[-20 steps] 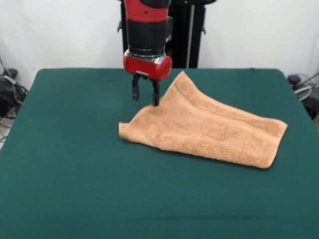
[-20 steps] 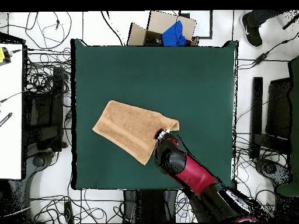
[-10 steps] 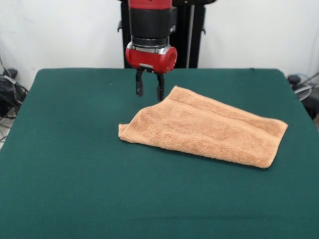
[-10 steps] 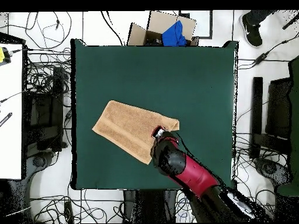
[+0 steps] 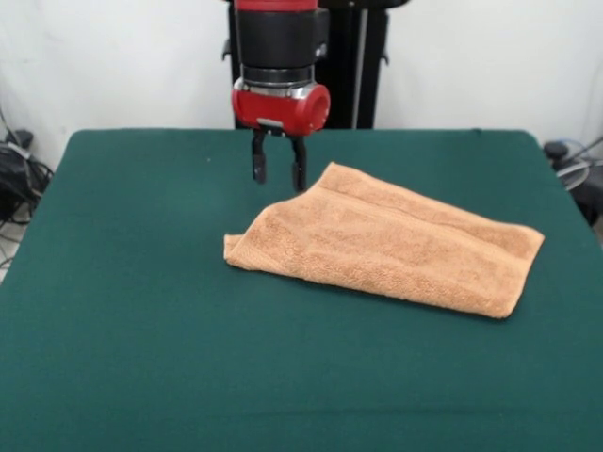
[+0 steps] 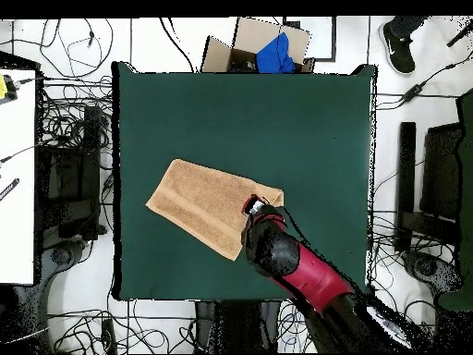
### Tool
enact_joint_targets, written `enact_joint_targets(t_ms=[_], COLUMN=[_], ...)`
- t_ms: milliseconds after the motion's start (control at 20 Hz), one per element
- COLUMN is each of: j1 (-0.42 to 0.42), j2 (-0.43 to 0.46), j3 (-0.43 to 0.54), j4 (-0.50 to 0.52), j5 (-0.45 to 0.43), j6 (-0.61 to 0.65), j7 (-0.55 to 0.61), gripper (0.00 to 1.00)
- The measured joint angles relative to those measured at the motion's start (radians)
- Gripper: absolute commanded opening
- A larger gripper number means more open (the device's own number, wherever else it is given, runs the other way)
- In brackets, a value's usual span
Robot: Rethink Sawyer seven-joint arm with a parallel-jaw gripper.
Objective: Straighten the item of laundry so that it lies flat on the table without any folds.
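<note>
Hand towel (image 5: 396, 250), orange-tan: lay folded over on green worktop (image 5: 141, 282), near robot's side, one corner beneath arm. Tool (image 5: 278, 172): fingers parted, empty, hovered just above towel's far corner

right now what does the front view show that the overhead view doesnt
Only the front view shows the gripper from the side: its two dark fingers hang apart, empty, above the towel's left end, touching nothing. It also shows the towel doubled over, with a rounded fold along its left end.

Only the overhead view shows a cardboard box holding something blue. There the arm hides the gripper.

Both show the orange-tan towel lying at an angle on the green table with the arm at one of its corners.
</note>
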Motion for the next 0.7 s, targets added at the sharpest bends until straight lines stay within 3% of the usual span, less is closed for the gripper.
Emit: enact_joint_targets(t_ms=[700], j1=[0.001], j2=[0.055], j3=[0.000], j4=[0.000], j5=[0.000], j6=[-0.005], j7=[0.000], gripper=[1.00])
